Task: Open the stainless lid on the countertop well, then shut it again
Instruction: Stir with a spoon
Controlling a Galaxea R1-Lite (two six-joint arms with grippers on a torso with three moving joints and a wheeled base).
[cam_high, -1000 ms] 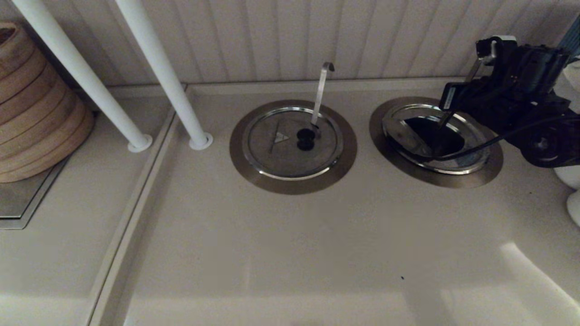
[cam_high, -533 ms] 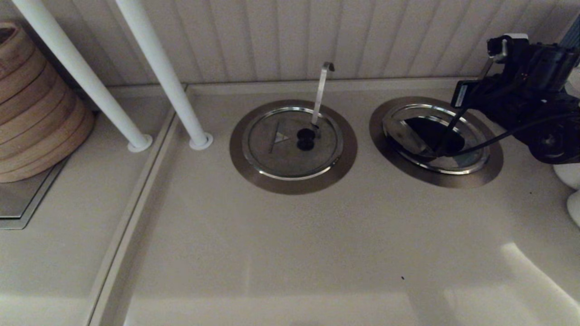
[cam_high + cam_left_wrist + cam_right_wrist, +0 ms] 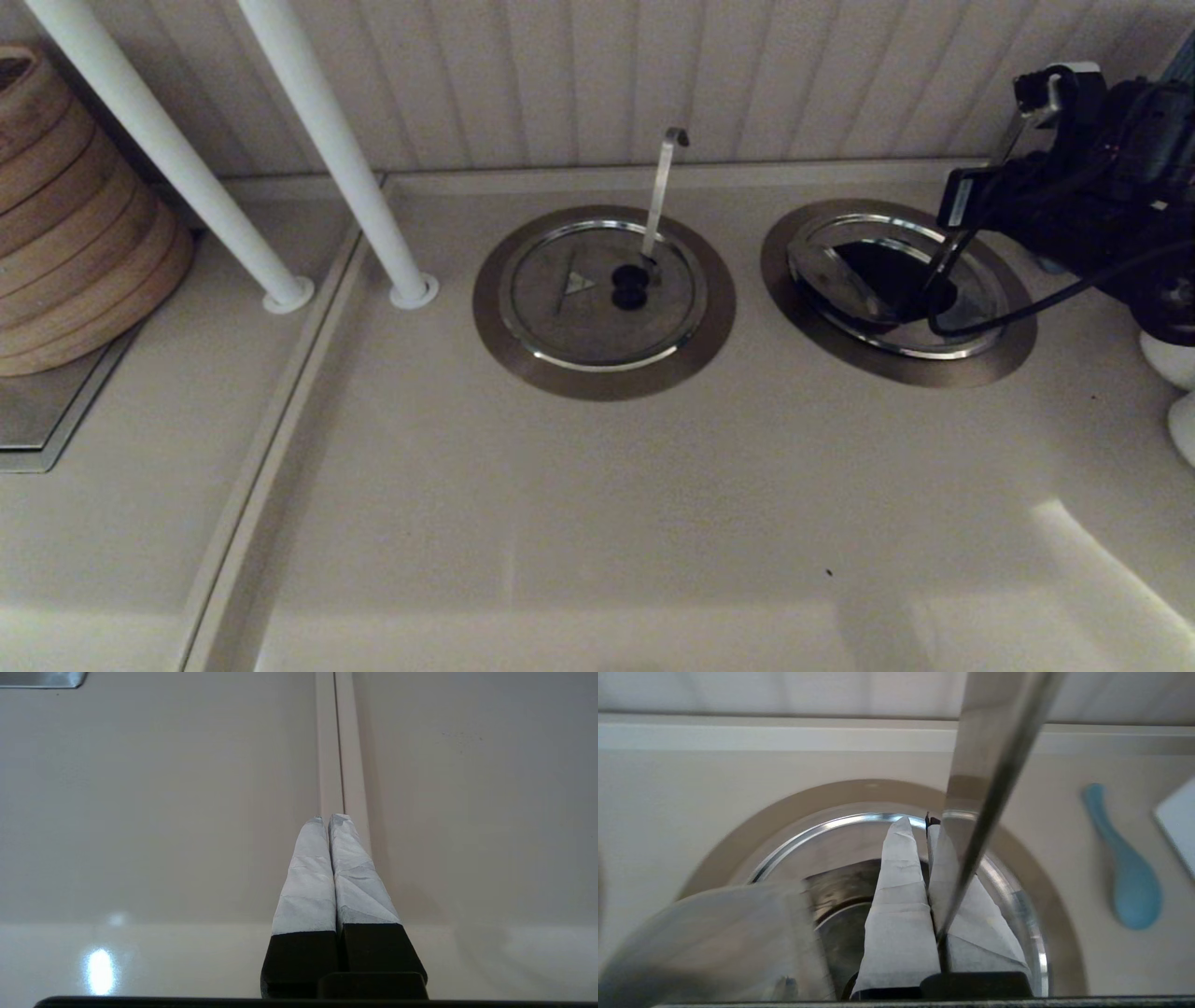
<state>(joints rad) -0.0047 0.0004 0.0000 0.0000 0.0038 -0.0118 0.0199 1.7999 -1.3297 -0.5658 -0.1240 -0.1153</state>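
Note:
The countertop well (image 3: 896, 373) lies at the back right and shows a dark opening inside its dull steel ring (image 3: 752, 830). The stainless lid (image 3: 831, 280) sits tilted in the well's left side; in the right wrist view it is a blurred grey slab (image 3: 714, 942). A straight flat utensil handle (image 3: 1013, 140) rises from the well and runs between the fingers (image 3: 994, 765). My right gripper (image 3: 971, 210) hangs over the well's right rim, apart from the lid. It is shut (image 3: 920, 822), with the utensil handle held between its fingers. My left gripper (image 3: 327, 817) is shut over the bare counter, out of the head view.
A second well (image 3: 597, 294) with a flat closed lid and a hook-tipped handle (image 3: 665, 187) lies at centre back. Two white poles (image 3: 355, 187) and stacked bamboo steamers (image 3: 65, 233) stand at left. A blue spoon (image 3: 1125, 882) and white ware (image 3: 1181, 373) lie to the right.
My right gripper has drawn back to the right and slightly up, away from the well's centre. The tilted lid has stayed where it was.

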